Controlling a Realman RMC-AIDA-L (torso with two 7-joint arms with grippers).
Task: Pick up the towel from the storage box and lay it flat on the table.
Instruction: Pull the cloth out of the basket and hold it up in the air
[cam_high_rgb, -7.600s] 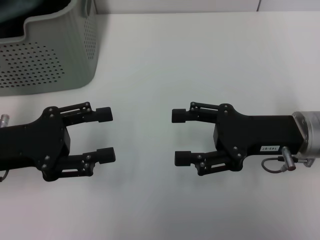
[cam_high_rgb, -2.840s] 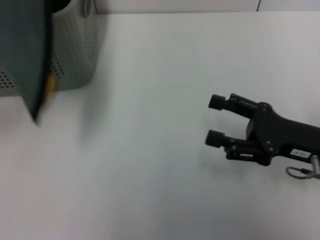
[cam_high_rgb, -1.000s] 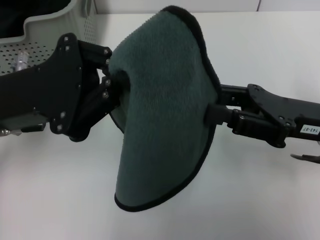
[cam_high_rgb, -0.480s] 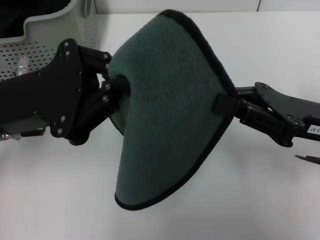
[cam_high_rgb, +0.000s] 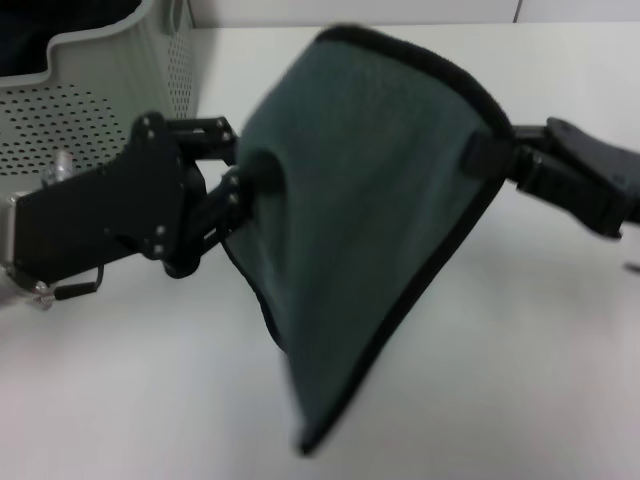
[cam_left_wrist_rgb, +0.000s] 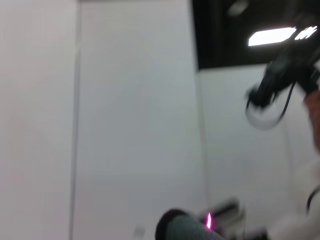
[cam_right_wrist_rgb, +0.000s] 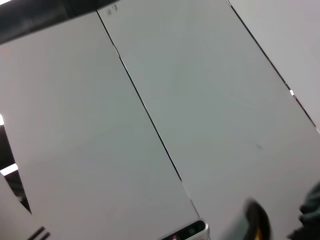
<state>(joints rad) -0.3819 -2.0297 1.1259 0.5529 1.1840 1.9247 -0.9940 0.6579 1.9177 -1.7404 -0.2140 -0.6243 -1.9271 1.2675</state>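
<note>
While the storage box (cam_high_rgb: 100, 90) sits at the table's (cam_high_rgb: 560, 330) far left, the towel (cam_high_rgb: 370, 220) hangs between both claws, left gripper (cam_high_rgb: 240, 180) and right gripper (cam_high_rgb: 490, 155) each clamped on an edge.

Robot lab/test bench: bare white table (cam_high_rgb: 560, 330), plain white wall panels (cam_right_wrist_rgb: 165, 100), ceiling strip light (cam_left_wrist_rgb: 272, 36).

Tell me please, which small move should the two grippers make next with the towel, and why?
Probably let go with the left gripper and keep hold with the right. The left gripper and right gripper each pinch the towel, which hangs sagging above the table, outside the storage box.
</note>
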